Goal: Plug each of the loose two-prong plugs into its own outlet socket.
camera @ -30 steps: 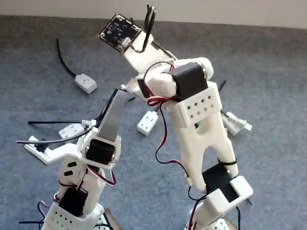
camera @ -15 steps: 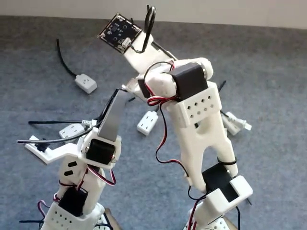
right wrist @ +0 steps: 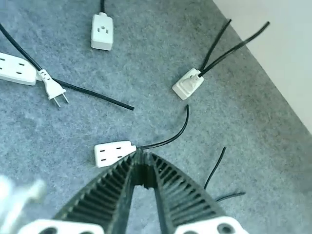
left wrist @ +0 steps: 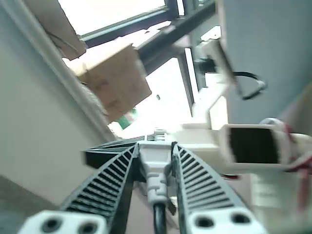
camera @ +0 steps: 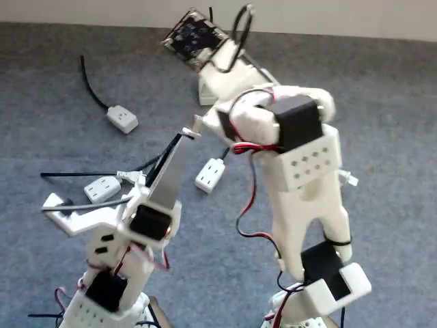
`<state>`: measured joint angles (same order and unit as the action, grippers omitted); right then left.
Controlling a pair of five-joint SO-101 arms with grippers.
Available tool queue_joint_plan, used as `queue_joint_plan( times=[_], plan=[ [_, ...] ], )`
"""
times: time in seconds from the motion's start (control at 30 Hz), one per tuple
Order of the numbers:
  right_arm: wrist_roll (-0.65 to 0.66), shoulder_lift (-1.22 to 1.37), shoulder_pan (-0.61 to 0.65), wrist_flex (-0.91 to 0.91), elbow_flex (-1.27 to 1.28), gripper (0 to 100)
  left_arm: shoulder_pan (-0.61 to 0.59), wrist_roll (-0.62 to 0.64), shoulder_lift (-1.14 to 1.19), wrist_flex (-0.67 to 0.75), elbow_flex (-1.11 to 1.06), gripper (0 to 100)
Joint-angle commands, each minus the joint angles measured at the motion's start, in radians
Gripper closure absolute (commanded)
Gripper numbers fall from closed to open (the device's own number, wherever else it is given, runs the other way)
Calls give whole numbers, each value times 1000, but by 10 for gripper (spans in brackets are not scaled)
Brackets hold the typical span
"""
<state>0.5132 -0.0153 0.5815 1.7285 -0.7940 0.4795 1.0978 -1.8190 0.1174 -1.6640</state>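
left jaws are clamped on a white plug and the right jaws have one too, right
Not quite. The right wrist view shows the right jaws shut with nothing between them, above the carpet. The left jaws do clamp a white plug.

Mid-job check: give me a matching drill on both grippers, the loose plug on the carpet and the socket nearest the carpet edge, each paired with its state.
1 left gripper
2 right gripper
3 loose plug
4 edge socket

a shut, nothing held
b lying on carpet, prongs bare
c shut on white plug
d two black cords leaving it

Pairs: 1-c, 2-a, 3-b, 4-d
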Motion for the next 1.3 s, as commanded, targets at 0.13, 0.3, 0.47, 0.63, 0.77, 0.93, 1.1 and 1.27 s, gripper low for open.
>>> queue_joint_plan(
  times=[0.13, 0.3, 0.47, 0.63, 0.77, 0.93, 1.1, 1.27],
  plan=[
    [112, -81, -182, 31, -15, 989, -122, 8, 5, -61, 51, 992],
    [110, -81, -262, 7, -21, 989, -205, 6, 7, -334, 180, 992],
    [109, -81, -308, -19, -19, 989, -289, 3, 88, -525, 328, 992],
    [109, -81, -321, -19, -21, 989, -337, 0, 495, -598, 542, 992],
    [109, -82, -321, -19, -21, 989, -329, -133, 900, -795, 822, 992],
    [110, -79, -346, -50, -19, 989, -332, -404, 1276, -1117, 1181, 992],
    [110, -79, -401, -74, -19, 989, -328, -598, 1492, -1381, 1458, 992],
    [110, -79, -401, -74, -18, 989, -311, -882, 1643, -1479, 1592, 993]
  ],
)
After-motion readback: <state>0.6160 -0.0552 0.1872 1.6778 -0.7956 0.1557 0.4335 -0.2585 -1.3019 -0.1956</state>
